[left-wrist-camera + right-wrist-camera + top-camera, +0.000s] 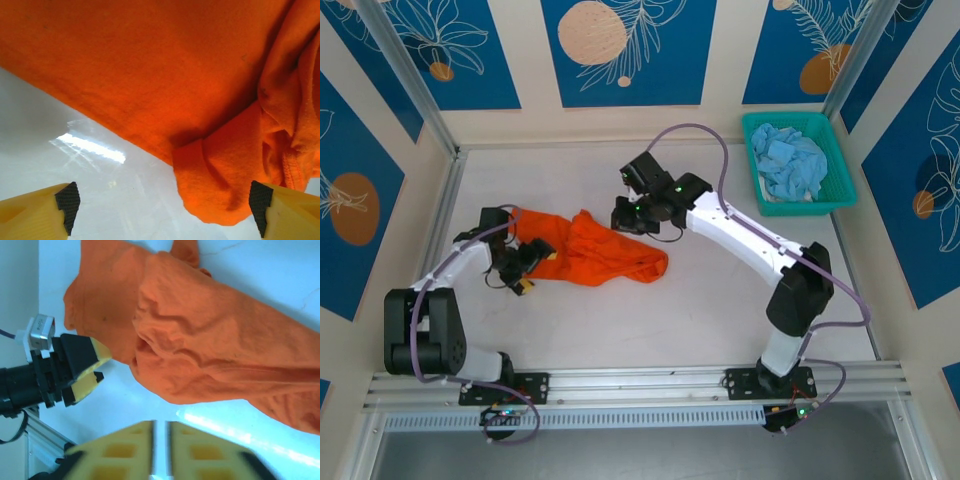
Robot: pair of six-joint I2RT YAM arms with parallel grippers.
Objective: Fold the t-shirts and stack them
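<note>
Orange t-shirt [600, 252], left end partly hidden under left fingers [35, 215]

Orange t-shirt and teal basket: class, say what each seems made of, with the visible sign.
Orange t-shirt: soft matte knit cloth, perhaps cotton; it rumples and shows a stitched hem. Basket: teal plastic, apparently; rigid walls with moulded mesh.
</note>
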